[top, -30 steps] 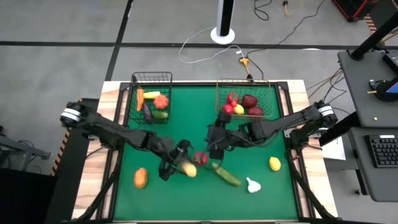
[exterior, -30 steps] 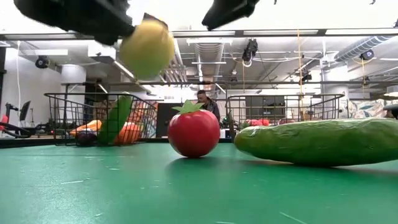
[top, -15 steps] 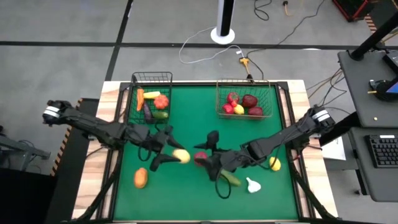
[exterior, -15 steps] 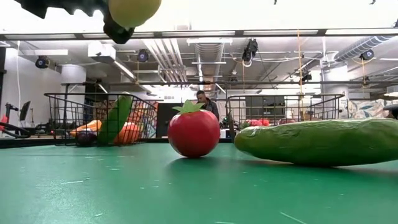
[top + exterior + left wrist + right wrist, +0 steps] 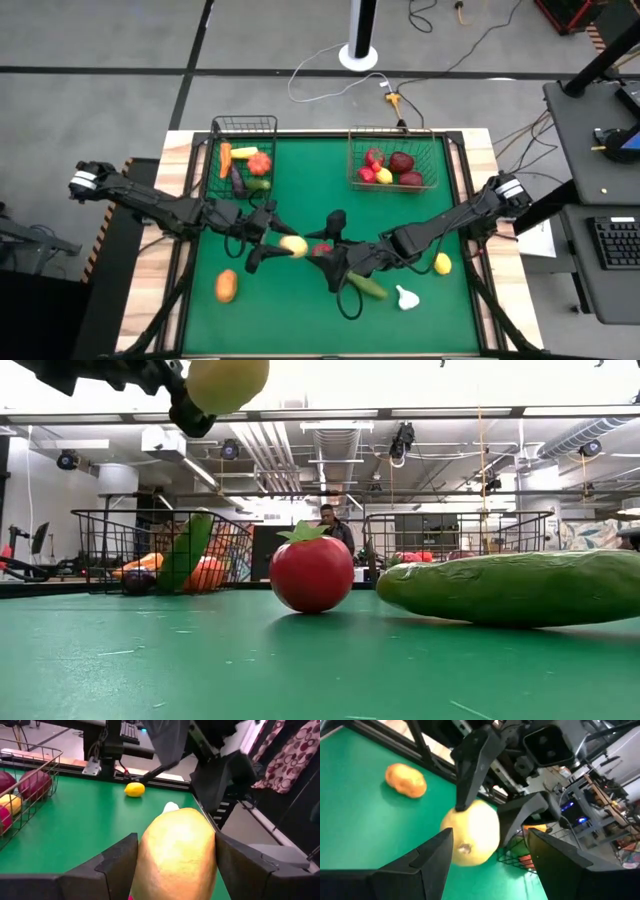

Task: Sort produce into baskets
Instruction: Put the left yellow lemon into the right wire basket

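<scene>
A yellow fruit (image 5: 293, 245) hangs above the green table's middle, with my left gripper (image 5: 278, 247) shut on it. It fills the left wrist view (image 5: 175, 850) and shows at the top of the low view (image 5: 228, 380). My right gripper (image 5: 325, 258) stands open just right of it and faces it; in the right wrist view the fruit (image 5: 472, 832) shows ahead between its fingers, apart from them as far as I can tell. Under the right gripper a red tomato (image 5: 312, 572) and a green cucumber (image 5: 515, 587) rest on the table. My left gripper pinches the yellow fruit by its two opposite sides (image 5: 146, 855) between its two fingers. The fingers (image 5: 117, 862) come nearly level from the table's left. The fruit is lifted clear, high over the table.
The black basket (image 5: 243, 125) at the far left holds a carrot, a tomato, an eggplant and a cucumber. The brownish basket (image 5: 392, 135) at the far right holds red fruits. An orange piece (image 5: 226, 285), a garlic (image 5: 406, 297) and a lemon (image 5: 442, 263) lie on the near half.
My left gripper has risen with the yellow fruit, gone toward the far edge and rolled; the fruit stays pinched. My right gripper has come from beside the brownish basket toward the near edge and the yellow fruit, rolling as it went, and stays open.
</scene>
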